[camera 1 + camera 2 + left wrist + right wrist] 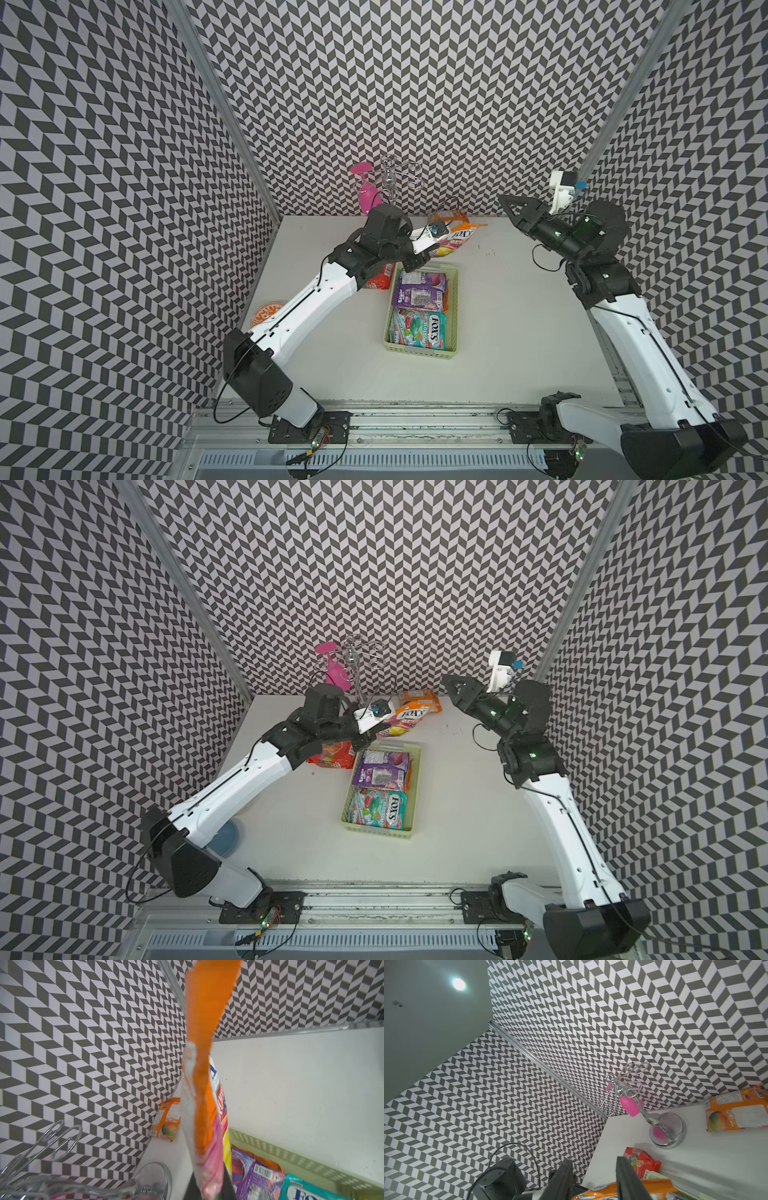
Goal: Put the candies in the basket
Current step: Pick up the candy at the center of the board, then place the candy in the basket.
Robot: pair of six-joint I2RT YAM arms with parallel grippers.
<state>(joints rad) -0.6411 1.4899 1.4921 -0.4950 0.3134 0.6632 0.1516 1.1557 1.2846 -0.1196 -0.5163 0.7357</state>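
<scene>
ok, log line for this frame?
left fingers: shut on orange Fox's packet | right fingers: open, empty | basket: purple packet, teal packet inside | outside: red bag, mango packet

Lab test booth, with chevron-patterned walls (415, 83) and an aluminium mounting rail (424, 419)

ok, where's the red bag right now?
In both top views the red bag lies on the table beside the basket's far-left corner, partly hidden under the left arm.
</scene>
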